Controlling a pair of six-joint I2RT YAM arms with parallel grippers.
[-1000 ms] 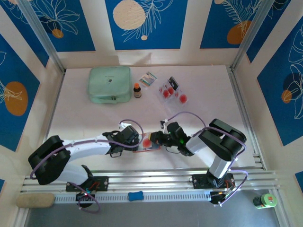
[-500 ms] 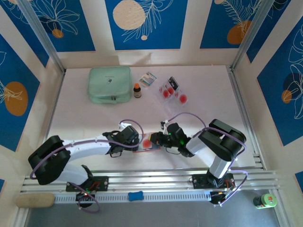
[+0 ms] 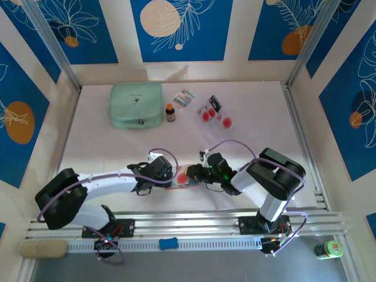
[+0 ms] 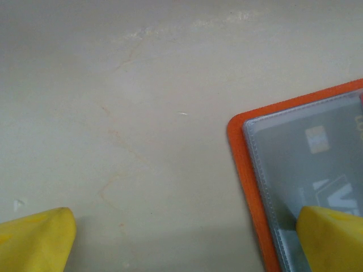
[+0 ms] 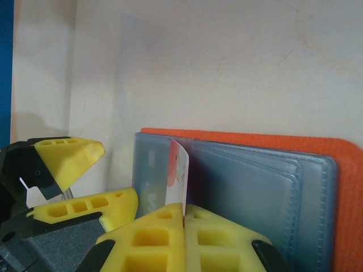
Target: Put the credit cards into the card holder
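Observation:
The orange card holder [image 3: 189, 184] lies open near the front of the table, its grey-blue pockets [image 5: 255, 181] facing up. My right gripper [image 5: 184, 212] is shut on one credit card [image 5: 178, 170] and holds it on edge over the pockets near the fold. My left gripper [image 4: 184, 241] stands open at the holder's [image 4: 249, 170] left end, with one fingertip [image 4: 332, 235] over a pocket and the other [image 4: 34, 238] above bare table. More credit cards [image 3: 212, 111] with red spots lie at the back of the table.
A mint-green zip pouch [image 3: 136, 104] sits at the back left. Next to it are a small brown bottle [image 3: 170, 111] and a patterned packet [image 3: 184, 97]. A green bottle [image 3: 329, 249] stands off the table at the front right.
My right gripper has hardly moved with the card. The left arm has stayed put.

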